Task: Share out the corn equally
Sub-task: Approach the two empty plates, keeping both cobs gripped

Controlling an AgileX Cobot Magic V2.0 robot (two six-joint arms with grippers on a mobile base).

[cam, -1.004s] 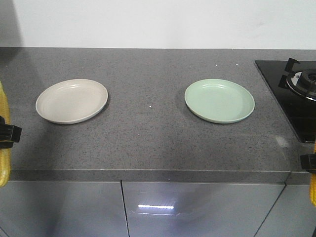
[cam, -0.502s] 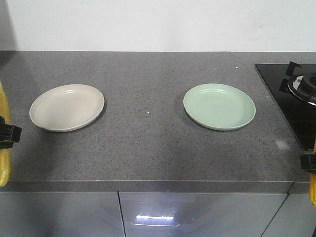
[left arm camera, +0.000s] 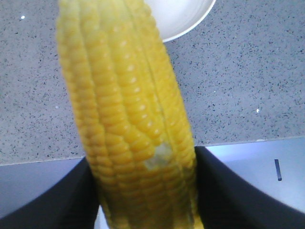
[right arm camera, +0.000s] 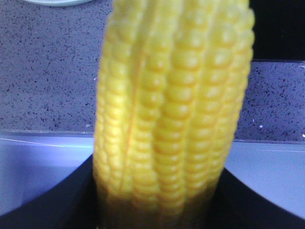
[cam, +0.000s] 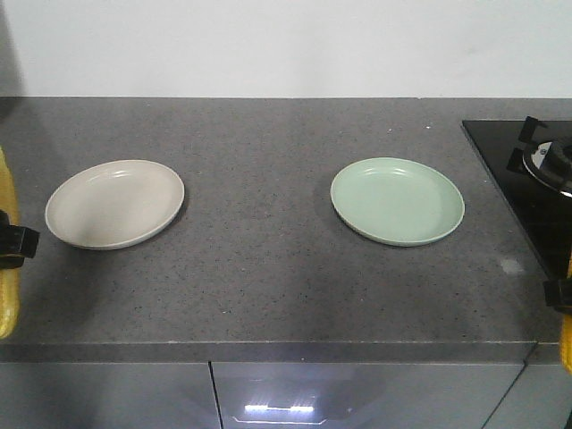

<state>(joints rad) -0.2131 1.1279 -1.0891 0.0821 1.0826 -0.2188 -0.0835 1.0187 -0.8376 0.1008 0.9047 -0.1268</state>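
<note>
Each gripper holds one yellow corn cob. My left gripper is at the left frame edge, shut on a cob that stands upright; the left wrist view shows that cob clamped between black fingers, with the beige plate beyond it. My right gripper is at the right edge, shut on another cob, which fills the right wrist view. On the counter, the beige plate lies at the left and the green plate at the right, both bare.
A grey speckled counter runs across the view, its front edge just ahead of both grippers. A black hob with a burner sits at the right. Grey cabinet doors are below, and a white wall is behind.
The counter, plates and hob have slid lower in the front view and the cabinet strip has shrunk. Both grippers keep their cobs at the frame edges.
</note>
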